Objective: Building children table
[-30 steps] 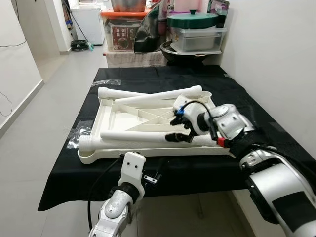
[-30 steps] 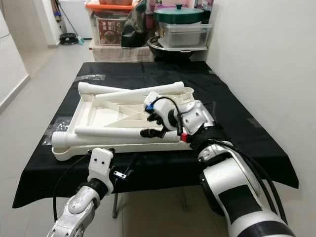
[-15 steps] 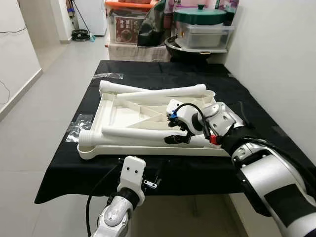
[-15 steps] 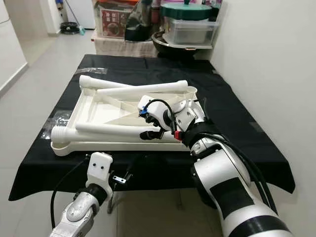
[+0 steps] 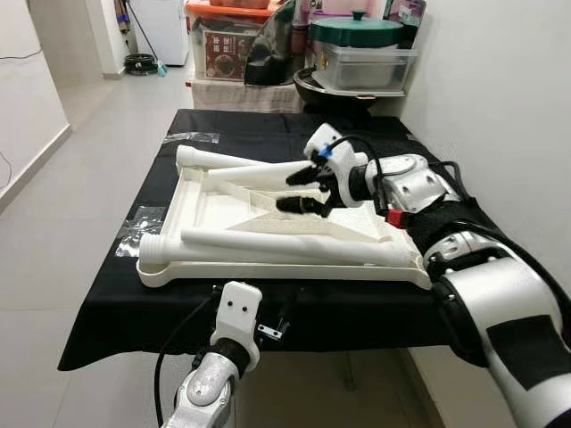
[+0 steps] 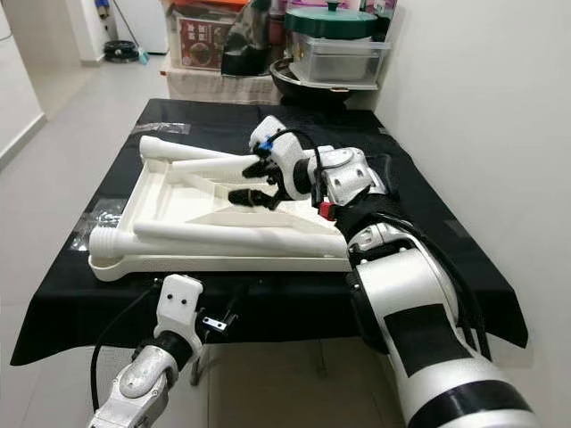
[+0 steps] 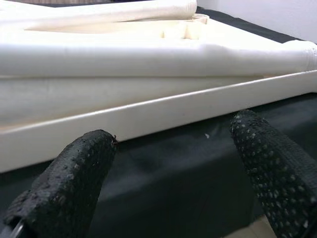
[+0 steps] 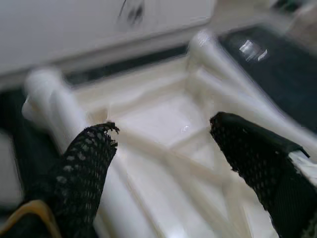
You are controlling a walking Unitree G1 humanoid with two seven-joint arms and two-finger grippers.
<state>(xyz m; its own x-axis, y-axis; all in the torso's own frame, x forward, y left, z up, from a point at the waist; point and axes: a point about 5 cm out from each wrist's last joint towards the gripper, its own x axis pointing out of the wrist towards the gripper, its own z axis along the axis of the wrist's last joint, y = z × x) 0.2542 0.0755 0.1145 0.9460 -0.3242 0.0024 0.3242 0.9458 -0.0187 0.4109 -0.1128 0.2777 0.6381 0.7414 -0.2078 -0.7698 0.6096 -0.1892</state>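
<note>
A white children's tabletop (image 5: 268, 272) lies upside down on a table under a black cloth (image 5: 125, 308). Two white legs lie across it near the front rim. Two more legs (image 5: 234, 162) lie crossed along its far side. My right gripper (image 5: 297, 191) hovers open over the middle of the tabletop, just in front of the far legs, with nothing between its fingers (image 8: 84, 168). My left gripper (image 7: 168, 163) is open, low at the table's front edge, and faces the tabletop's front rim (image 7: 148, 106).
A white wall runs along the right side of the table. Behind the table stand storage boxes (image 5: 234, 49) and a lidded green pot (image 5: 357, 31) on a clear tub. Clear plastic bags (image 5: 141, 232) lie at the cloth's left edge. Open floor lies to the left.
My right gripper has lifted away from the front legs and moved toward the far legs, staying open. The left arm has hardly moved. The camera has shifted slightly.
</note>
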